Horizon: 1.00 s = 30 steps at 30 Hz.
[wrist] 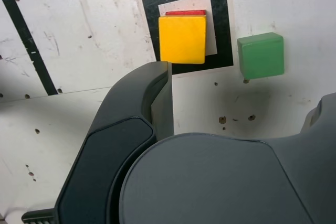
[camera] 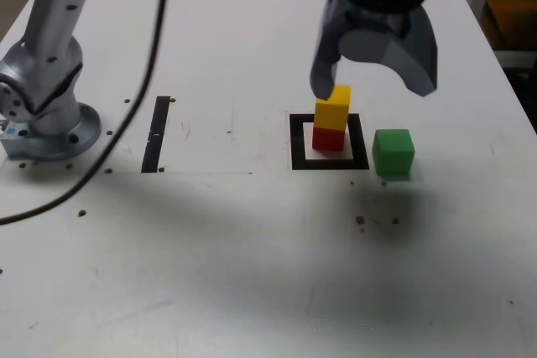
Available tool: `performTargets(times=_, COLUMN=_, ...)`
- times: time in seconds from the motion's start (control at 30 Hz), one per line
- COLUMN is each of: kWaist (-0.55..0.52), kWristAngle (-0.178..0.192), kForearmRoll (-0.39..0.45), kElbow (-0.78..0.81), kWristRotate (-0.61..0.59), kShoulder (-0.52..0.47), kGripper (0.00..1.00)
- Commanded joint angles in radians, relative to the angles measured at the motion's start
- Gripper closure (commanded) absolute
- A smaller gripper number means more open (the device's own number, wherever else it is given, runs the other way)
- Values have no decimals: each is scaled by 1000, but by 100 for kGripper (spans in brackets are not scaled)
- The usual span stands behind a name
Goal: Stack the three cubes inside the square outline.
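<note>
Hovering above the white tabletop (camera: 252,274), the grey two-fingered gripper (camera: 375,83) hangs with its jaws spread wide and nothing between them. In the exterior view one finger's tip sits just beside the upper far-left edge of the small matte yellow cube (camera: 333,107); whether they touch cannot be told. The other finger stands clear, out toward that view's right.

That yellow cube rests directly on top of the small matte red cube (camera: 328,137), the two forming a short upright tower. From the wrist view the yellow cube (wrist: 182,39) covers nearly all of the red cube (wrist: 185,12), leaving only a thin red sliver showing at one edge, so the upper block sits slightly offset from the lower.

The tower stands inside the thin black tape square outline (camera: 299,142), on the white patch that the frame encloses; the wrist view shows the same black frame (wrist: 149,19) running all round the pair.

The small matte green cube (camera: 393,153) lies on the bare table just outside the outline, at the exterior view's right of it, close to the frame yet apart from the stack. In the wrist view the green block (wrist: 261,55) likewise sits beside the frame's outer edge.

A straight strip of black tape (camera: 157,133) lies well away at the exterior view's left, near the arm's round grey base (camera: 46,119), and a dark cable (camera: 126,119) trails across the table there.
</note>
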Motion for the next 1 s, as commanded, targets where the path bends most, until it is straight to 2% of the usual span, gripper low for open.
performTargets(times=0.0, kWaist=-2, kWristAngle=-4, kForearmRoll=11, kElbow=-15, kWristRotate=1, kShoulder=7, kGripper=0)
performTargets(times=0.4, kWaist=-8, kWristAngle=-27, kForearmRoll=7, kElbow=-86, kWristRotate=10, kShoulder=103, kGripper=0)
performTargets(times=0.97, kWaist=-8, kWristAngle=-28, kForearmRoll=11, kElbow=-152, kWristRotate=16, kShoulder=194, kGripper=1)
